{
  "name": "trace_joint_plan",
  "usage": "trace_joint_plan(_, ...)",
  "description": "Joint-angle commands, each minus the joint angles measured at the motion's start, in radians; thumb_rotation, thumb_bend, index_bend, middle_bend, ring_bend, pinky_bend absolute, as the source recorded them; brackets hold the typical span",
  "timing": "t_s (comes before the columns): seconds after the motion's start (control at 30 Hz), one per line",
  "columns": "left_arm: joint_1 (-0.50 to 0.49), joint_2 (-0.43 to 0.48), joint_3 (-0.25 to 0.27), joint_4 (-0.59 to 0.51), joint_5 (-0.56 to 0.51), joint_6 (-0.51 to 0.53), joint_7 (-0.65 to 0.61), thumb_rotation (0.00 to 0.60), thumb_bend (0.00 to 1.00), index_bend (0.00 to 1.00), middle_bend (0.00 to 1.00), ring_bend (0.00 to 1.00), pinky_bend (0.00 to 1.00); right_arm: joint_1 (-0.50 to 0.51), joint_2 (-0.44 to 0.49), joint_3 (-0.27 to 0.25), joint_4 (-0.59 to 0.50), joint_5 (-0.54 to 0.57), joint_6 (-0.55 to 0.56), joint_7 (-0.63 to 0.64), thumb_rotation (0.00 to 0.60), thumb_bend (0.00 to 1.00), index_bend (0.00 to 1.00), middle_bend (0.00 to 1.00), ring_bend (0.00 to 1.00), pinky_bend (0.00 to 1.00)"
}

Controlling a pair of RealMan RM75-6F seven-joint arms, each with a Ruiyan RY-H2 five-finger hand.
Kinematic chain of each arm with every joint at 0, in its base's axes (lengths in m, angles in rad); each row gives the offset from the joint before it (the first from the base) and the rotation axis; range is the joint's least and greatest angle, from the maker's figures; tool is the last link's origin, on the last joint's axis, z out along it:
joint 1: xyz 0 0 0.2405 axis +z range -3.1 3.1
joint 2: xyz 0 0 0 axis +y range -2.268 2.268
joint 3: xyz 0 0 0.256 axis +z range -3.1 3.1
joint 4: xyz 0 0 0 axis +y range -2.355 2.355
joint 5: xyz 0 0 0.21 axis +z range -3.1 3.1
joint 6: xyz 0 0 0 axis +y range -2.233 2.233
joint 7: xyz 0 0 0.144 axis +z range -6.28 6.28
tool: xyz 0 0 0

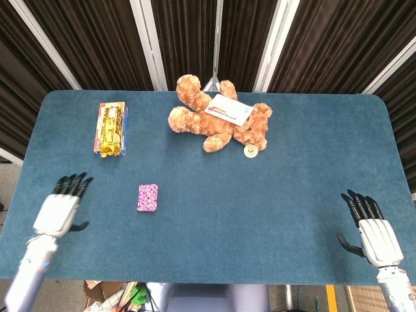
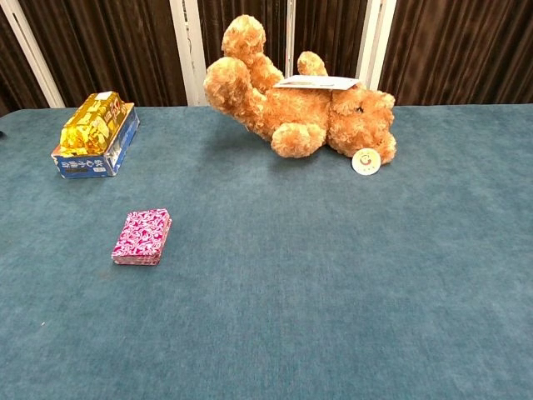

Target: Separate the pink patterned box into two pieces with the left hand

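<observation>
while the pink patterned box (image 1: 147, 197) lay whole on the tabletop (image 1: 273, 195), the left hand (image 1: 60, 209) hovered spread at its nine o'clock, holding nothing.

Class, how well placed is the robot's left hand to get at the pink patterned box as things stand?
Probably well placed. In the head view the left hand is open over the table, left of the pink patterned box, with only bare blue cloth between them. The teddy bear lies farther back.
</observation>
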Motion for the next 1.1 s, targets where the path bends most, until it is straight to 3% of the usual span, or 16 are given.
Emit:
trace_joint_plan(0.03, -0.138, -0.128, -0.072, -0.024, -0.245, -0.082, 0.212, 0.600, 0.22, 0.10, 0.00, 0.00, 0.00, 0.000, 0.003, 0.002, -0.001, 0.004, -0.002, 0.010, 0.600, 0.36, 0.00, 0.00, 0.00, 0.05)
trace_joint_plan(0.33, -0.308, -0.334, -0.119, 0.052, -0.552, -0.019, 0.432, 0.600, 0.26, 0.16, 0.00, 0.00, 0.00, 0.004, 0.006, 0.001, -0.002, 0.003, -0.008, 0.026, 0.600, 0.36, 0.00, 0.00, 0.00, 0.05)
trace_joint_plan(0.63, -0.382, -0.409, -0.109, 0.110, -0.626, 0.019, 0.466, 0.600, 0.29, 0.18, 0.00, 0.00, 0.00, 0.004, 0.008, -0.001, -0.004, 0.001, -0.009, 0.032, 0.600, 0.36, 0.00, 0.00, 0.00, 0.05)
trace_joint_plan(1.1, -0.431, -0.435, -0.096, 0.167, -0.665, 0.039, 0.452, 0.600, 0.29, 0.17, 0.00, 0.00, 0.00, 0.004, 0.010, -0.001, -0.006, 0.002, -0.011, 0.037, 0.600, 0.36, 0.00, 0.00, 0.00, 0.05)
